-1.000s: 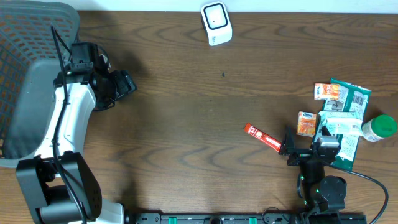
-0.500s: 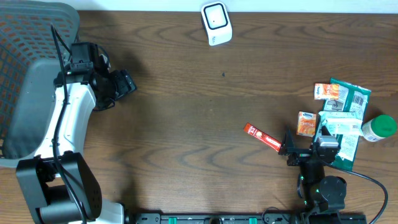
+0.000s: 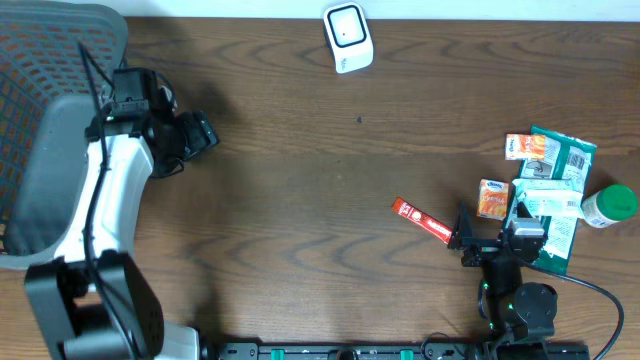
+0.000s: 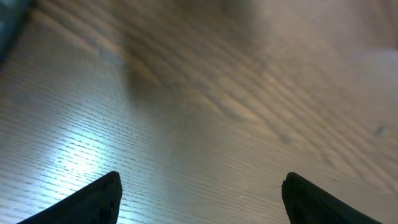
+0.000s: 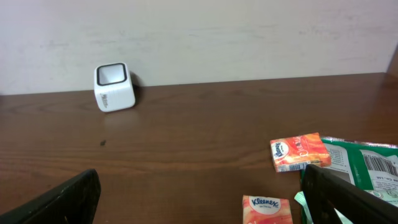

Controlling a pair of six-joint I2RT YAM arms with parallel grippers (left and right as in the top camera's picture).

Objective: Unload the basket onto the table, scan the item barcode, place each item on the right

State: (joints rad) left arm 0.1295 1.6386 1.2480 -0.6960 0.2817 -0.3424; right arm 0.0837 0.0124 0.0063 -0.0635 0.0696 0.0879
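The white scanner [image 3: 347, 37] stands at the table's far edge, also seen in the right wrist view as a small white box [image 5: 114, 87]. Items lie at the right: a red stick pack [image 3: 421, 221], two orange Kleenex packs [image 3: 492, 199] [image 3: 526, 147], green packets [image 3: 560, 165] and a green-capped bottle [image 3: 608, 206]. My right gripper [image 3: 488, 232] [image 5: 200, 186] is open just in front of the nearer Kleenex pack [image 5: 267, 210], holding nothing. My left gripper [image 3: 205, 135] [image 4: 200, 186] is open over bare wood at the far left.
A grey mesh bin [image 3: 40, 120] fills the left edge beside the left arm. The other Kleenex pack [image 5: 300, 152] and a barcoded green packet [image 5: 367, 162] lie to the right of the right gripper.
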